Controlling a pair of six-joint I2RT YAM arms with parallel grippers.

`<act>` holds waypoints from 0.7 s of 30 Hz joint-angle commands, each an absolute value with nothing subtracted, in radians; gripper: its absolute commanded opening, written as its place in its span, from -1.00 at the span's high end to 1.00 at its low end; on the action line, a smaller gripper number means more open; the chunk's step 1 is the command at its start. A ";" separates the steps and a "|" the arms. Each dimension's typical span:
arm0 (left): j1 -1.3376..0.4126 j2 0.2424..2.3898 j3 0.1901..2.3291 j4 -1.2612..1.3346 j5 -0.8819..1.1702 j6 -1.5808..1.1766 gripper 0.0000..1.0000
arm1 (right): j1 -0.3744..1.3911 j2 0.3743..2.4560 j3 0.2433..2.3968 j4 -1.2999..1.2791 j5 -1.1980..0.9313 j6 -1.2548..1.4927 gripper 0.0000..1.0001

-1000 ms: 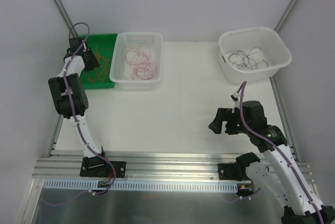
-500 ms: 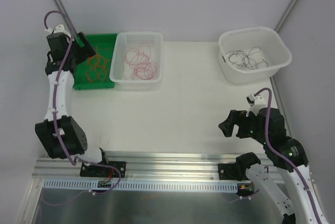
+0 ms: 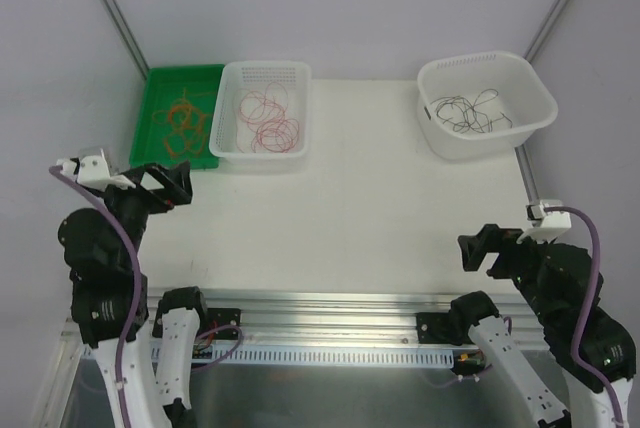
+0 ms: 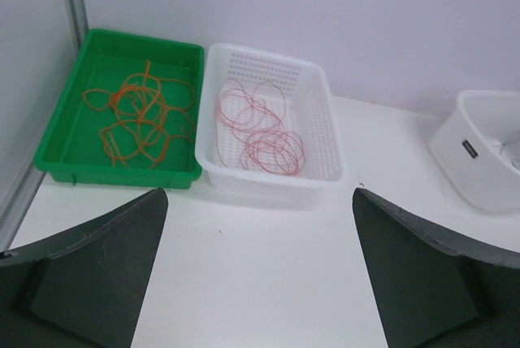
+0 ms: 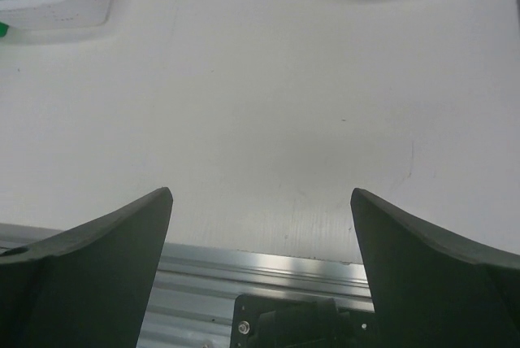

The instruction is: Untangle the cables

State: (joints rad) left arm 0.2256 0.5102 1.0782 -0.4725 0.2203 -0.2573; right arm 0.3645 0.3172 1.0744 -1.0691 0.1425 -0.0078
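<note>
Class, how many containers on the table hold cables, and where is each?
3: a green tray far left holding orange cables, a white basket beside it holding red cables, a white tub far right holding black cables.

The whole bench (image 3: 380,208) is seen from above and behind the arm bases (image 3: 465,320). From the left wrist, the green tray (image 4: 71,132) and white basket (image 4: 322,132) are viewed obliquely at closer range. The right wrist view is tilted down onto bare bench and the aluminium rail (image 5: 268,271); the basket is shared by all three views.
</note>
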 commanded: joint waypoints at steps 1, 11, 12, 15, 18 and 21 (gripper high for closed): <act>0.158 0.399 1.054 -0.644 0.210 -0.192 -0.98 | 0.370 0.272 1.117 -1.109 0.267 -0.035 -0.94; 0.003 0.138 1.069 -0.897 0.005 -0.179 -0.98 | 0.370 0.037 1.088 -1.082 0.402 -0.104 -0.93; 0.002 0.111 1.052 -0.903 0.006 -0.189 -0.98 | 0.368 0.017 1.083 -1.077 0.414 -0.107 -0.93; -0.049 0.042 1.022 -0.919 -0.020 -0.225 -0.98 | 0.368 -0.054 1.065 -1.065 0.460 -0.133 -0.94; -0.089 -0.006 1.005 -0.928 -0.069 -0.247 -0.98 | 0.368 -0.103 1.039 -1.068 0.492 -0.143 -0.94; -0.124 -0.070 1.005 -0.933 -0.103 -0.244 -0.99 | 0.373 -0.146 1.031 -1.062 0.502 -0.141 -0.94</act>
